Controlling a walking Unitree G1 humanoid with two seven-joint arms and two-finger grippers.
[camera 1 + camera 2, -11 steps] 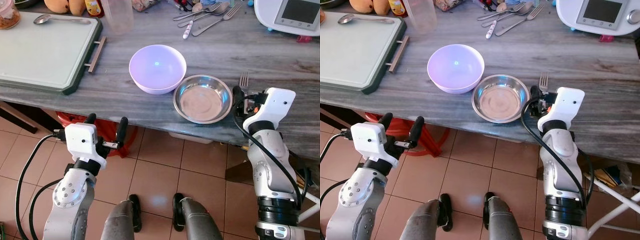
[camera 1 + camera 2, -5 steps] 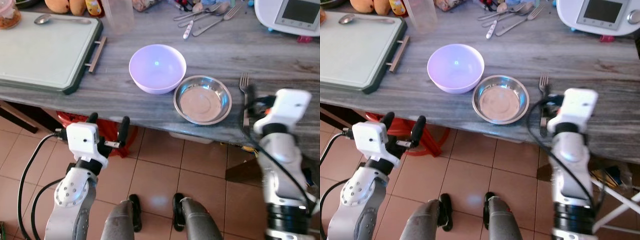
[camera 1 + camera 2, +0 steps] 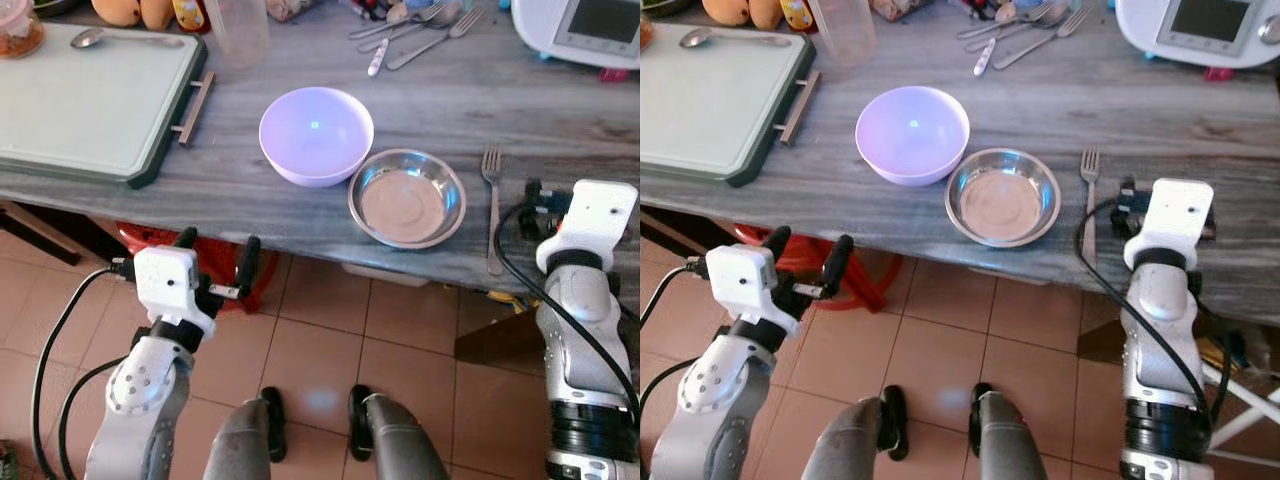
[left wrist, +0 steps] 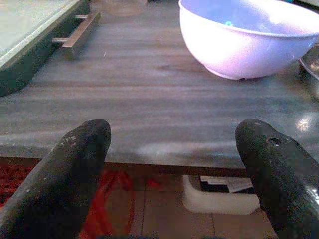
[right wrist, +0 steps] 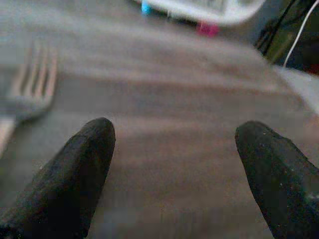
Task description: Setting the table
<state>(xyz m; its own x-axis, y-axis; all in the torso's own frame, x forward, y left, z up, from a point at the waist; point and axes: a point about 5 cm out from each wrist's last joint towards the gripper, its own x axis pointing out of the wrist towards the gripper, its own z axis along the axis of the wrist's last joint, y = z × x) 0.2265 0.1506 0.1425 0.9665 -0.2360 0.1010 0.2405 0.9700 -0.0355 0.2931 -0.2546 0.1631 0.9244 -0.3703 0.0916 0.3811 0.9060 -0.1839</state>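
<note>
Left eye view shows the fork [image 3: 491, 205] lying released right of the steel bowl [image 3: 406, 197]; right hand [image 5: 169, 174] spread empty beside it. Next: fetch another utensil, judging.

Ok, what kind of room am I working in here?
Most likely a home kitchen or dining area: a grey wood-grain table over terracotta floor tiles holds a lilac plastic bowl, a round steel dish, a steel fork and a white countertop appliance with a screen.
</note>
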